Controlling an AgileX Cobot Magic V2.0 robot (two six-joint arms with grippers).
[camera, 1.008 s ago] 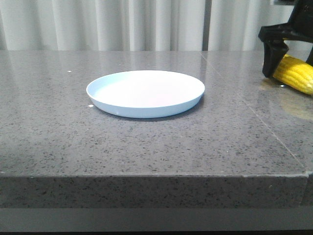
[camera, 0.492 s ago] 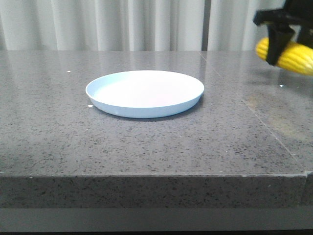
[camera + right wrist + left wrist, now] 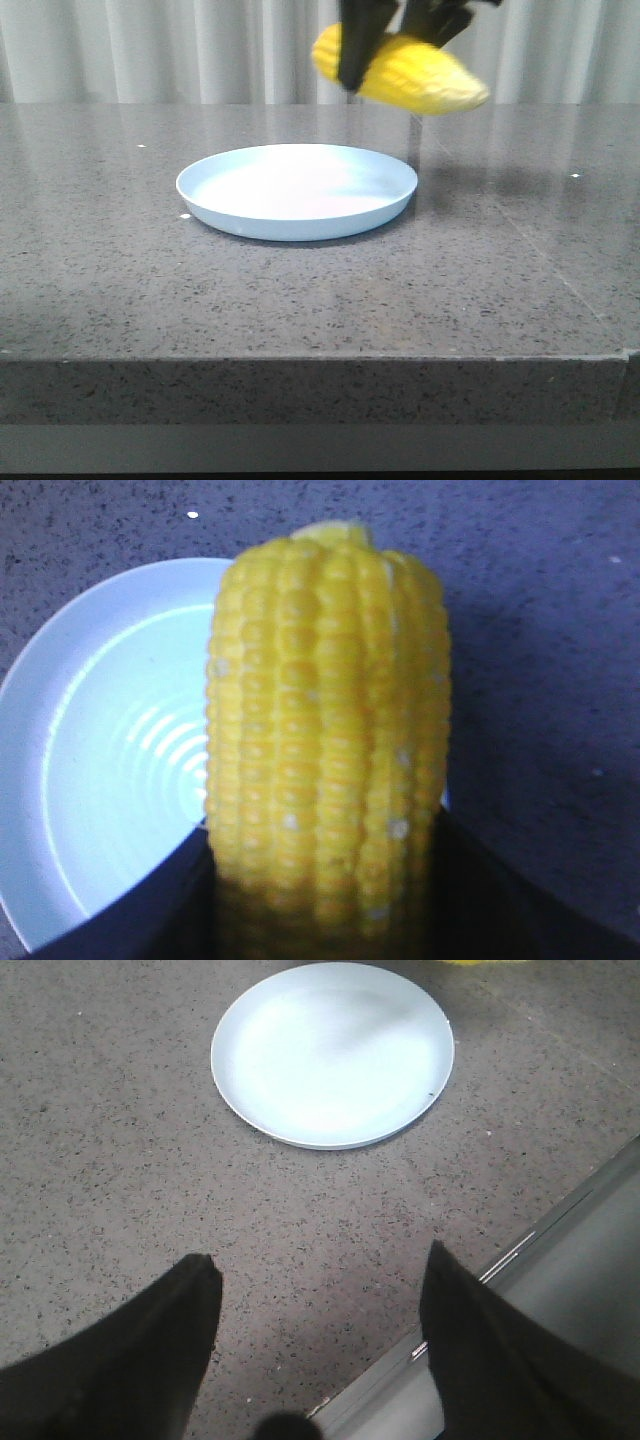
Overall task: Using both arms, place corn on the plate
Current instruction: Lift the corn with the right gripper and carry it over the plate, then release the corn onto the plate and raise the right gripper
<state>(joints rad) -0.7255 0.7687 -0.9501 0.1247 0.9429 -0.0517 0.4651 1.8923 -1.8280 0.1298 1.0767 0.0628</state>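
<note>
The pale blue-white plate [image 3: 297,190] sits on the grey stone table, nothing on it. My right gripper [image 3: 400,30] is shut on the yellow corn [image 3: 405,72] and holds it in the air above the plate's far right rim, tip pointing right and slightly down. In the right wrist view the corn [image 3: 325,730] fills the middle between the dark fingers [image 3: 130,910], with the plate [image 3: 110,750] beneath it. In the left wrist view my left gripper [image 3: 320,1280] is open and empty over the table near its edge, the plate [image 3: 332,1052] well ahead of it.
The grey speckled table [image 3: 300,290] reaches to a front edge [image 3: 300,360]. White curtains [image 3: 200,50] hang behind. The left wrist view shows the table's edge and a metal strip [image 3: 520,1250] beside the fingers.
My right gripper has lifted the corn off the table at the far right and carried it left, to above the plate's right rim. The plate has not moved.
</note>
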